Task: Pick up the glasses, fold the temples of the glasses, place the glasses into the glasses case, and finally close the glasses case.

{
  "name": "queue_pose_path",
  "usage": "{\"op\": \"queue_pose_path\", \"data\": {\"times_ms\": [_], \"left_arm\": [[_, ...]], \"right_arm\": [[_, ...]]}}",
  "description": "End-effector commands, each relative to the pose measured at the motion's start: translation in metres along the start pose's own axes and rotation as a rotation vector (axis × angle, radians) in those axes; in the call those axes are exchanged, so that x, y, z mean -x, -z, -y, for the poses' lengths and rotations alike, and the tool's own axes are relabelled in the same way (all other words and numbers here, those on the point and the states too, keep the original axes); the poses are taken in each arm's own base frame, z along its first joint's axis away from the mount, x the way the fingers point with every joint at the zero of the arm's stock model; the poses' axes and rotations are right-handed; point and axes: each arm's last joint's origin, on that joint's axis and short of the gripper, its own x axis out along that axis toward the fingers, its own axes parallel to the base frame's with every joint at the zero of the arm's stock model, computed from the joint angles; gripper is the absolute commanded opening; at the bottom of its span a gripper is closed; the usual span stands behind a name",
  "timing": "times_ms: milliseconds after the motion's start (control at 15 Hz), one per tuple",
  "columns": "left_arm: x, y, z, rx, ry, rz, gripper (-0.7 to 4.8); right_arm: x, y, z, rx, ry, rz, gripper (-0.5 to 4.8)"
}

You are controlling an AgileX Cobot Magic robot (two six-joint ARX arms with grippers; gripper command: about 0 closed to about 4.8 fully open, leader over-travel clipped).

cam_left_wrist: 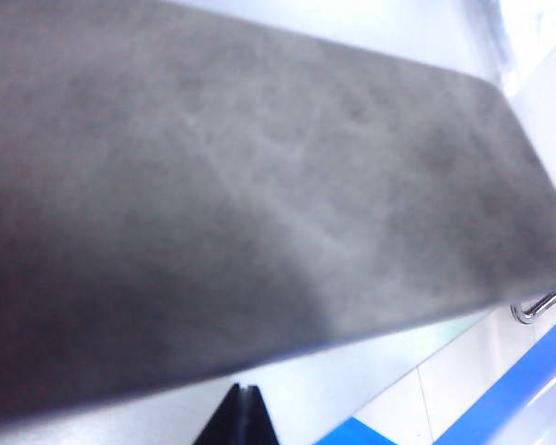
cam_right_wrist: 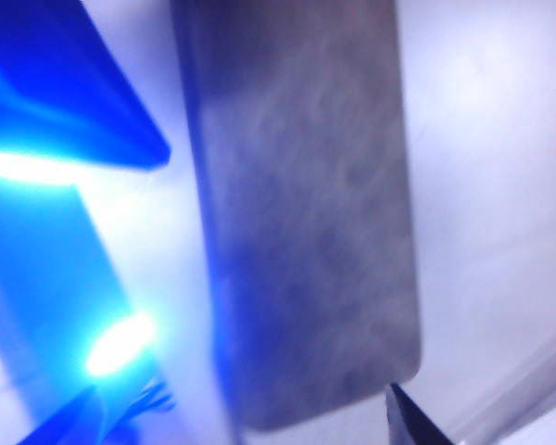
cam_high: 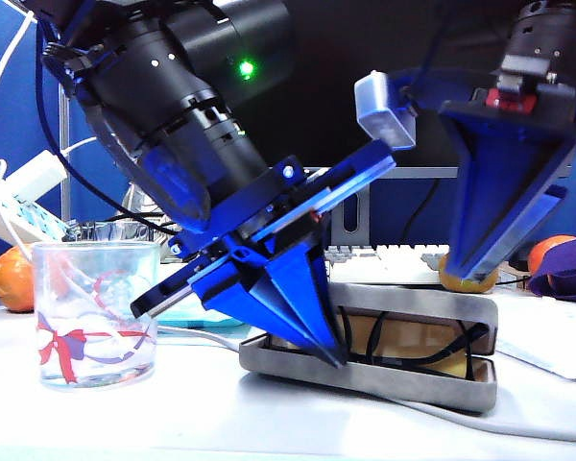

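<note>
Case (cam_high: 403, 375) on the bench (cam_high: 269, 423), lid partly raised, glasses (cam_high: 413, 348) lying inside — dark frame against beige lining. Stiff shell, suede-like and grippy, light; best pushed down on the lid's long top, not pinched. Left hand (cam_high: 328, 357) clenched, empty, tips at the case's near end. Right hand (cam_high: 470, 274) released, above the far end. Hinge hidden; temples hard to make out; wrist views blurred.

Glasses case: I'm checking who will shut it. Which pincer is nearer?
Left. The left pincer is down at the glasses case, at its lower shell's rim; the right pincer hangs above its far end.
</note>
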Motion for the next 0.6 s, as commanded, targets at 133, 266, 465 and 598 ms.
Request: {"op": "queue_pose_path", "data": {"times_ms": [133, 266, 465, 598], "left_arm": [[0.0013, -0.002, 0.0021, 0.005, 0.021, 0.015, -0.03], [0.0013, -0.0028, 0.0027, 0.012, 0.027, 0.023, -0.03], [0.0015, -0.0059, 0.0044, 0.029, 0.034, 0.063, -0.03], [0.0014, -0.0065, 0.0043, 0.033, 0.027, 0.074, -0.03]], "right_arm": [[-0.0221, 0.0124, 0.002, 0.032, 0.028, 0.028, 3.91], [-0.0252, 0.0136, 0.0033, 0.039, 0.062, 0.029, 3.91], [-0.0249, 0.0096, 0.0053, 0.053, 0.095, 0.062, 3.9], [-0.0251, 0.0086, 0.0051, 0.059, 0.108, 0.063, 3.86]]}}
